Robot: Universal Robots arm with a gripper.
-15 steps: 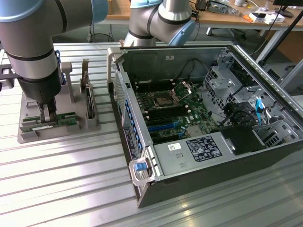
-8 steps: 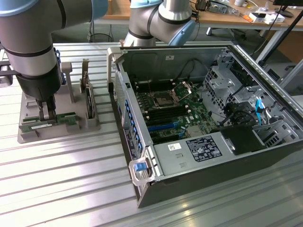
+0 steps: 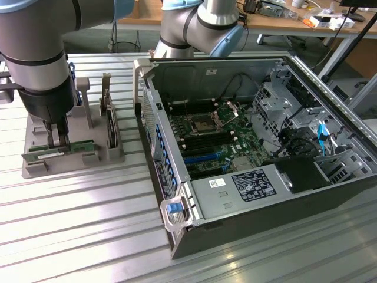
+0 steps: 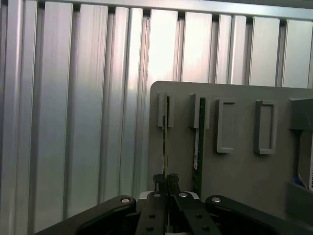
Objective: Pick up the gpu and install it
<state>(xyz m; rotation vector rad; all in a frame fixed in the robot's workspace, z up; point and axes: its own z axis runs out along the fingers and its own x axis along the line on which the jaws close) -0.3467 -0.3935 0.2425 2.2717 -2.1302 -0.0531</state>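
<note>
- The gpu point(image 3: 44, 154) point(image 4: 165, 139) stands on edge in a slot of the grey tray point(image 3: 35, 169) point(image 4: 244, 176), in the row nearest the tray's front rim, toward the exterior view's left end
- The gripper point(image 3: 57, 145) point(image 4: 165, 180) is straight above it, and its fingers point(image 4: 158, 182) are drawn almost together, clamped on the thin board's top edge near the middle
- The board's lower edge sits in the slot
- A second green stick point(image 3: 82, 144) point(image 4: 199, 142) stands in the next slot, just beside the gpu and parallel to it
- A dark card point(image 3: 111, 127) stands upright further along the tray, toward the exterior view's right
- The tray rests on the ribbed metal table point(image 3: 76, 236) point(image 4: 73, 122)
- An open computer case point(image 3: 247, 230) lies to the exterior view's right of the tray, well apart from the gripper, its motherboard point(image 3: 206, 138) exposed
</note>
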